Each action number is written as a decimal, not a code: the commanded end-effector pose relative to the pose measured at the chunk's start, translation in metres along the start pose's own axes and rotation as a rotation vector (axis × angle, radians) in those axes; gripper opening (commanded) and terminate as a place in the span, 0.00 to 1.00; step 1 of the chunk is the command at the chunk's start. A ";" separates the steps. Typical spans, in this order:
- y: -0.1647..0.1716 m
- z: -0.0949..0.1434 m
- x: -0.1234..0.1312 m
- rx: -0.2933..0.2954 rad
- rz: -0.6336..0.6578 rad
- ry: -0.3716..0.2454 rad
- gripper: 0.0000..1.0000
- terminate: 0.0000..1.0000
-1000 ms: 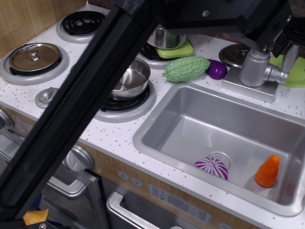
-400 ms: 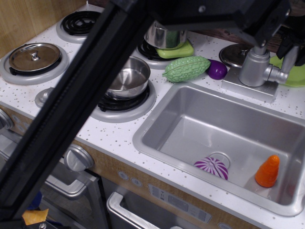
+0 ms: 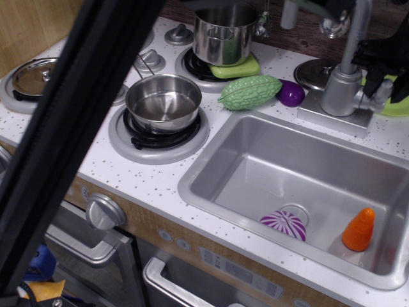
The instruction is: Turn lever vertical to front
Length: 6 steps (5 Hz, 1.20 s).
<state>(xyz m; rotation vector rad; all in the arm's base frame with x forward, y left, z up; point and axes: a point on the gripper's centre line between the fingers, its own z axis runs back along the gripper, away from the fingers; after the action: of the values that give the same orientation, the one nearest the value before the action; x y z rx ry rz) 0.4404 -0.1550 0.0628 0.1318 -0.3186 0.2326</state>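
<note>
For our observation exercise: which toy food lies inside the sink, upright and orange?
The orange carrot in the sink's right corner; the striped purple piece lies low by the drain.

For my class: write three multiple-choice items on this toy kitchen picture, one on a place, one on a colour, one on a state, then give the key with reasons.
1. Where is the orange cone-shaped toy?
A. in the sink basin
B. on a burner
C. in the pot

2. What colour is the bumpy gourd-shaped toy beside the faucet base?
A. red
B. green
C. blue

3. How does the short silver-grey lever stand?
A. pointing sideways
B. broken off
C. lying in the sink

Key: A, the orange cone-shaped toy stands inside the sink basin; B, the gourd-shaped toy is green; A, the lever projects sideways from the faucet base, near the black gripper.
</note>
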 end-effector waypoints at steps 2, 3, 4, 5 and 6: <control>-0.010 0.016 -0.015 -0.099 0.052 0.045 0.00 0.00; -0.016 0.009 -0.019 -0.108 0.073 0.090 0.00 0.00; -0.022 -0.004 -0.032 -0.091 0.101 -0.012 0.00 0.00; -0.027 -0.023 -0.039 -0.132 0.116 -0.027 0.00 0.00; -0.029 -0.032 -0.043 -0.118 0.116 -0.079 0.00 0.00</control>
<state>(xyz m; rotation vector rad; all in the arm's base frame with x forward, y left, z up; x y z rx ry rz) 0.4308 -0.1661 0.0325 0.0237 -0.4725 0.3447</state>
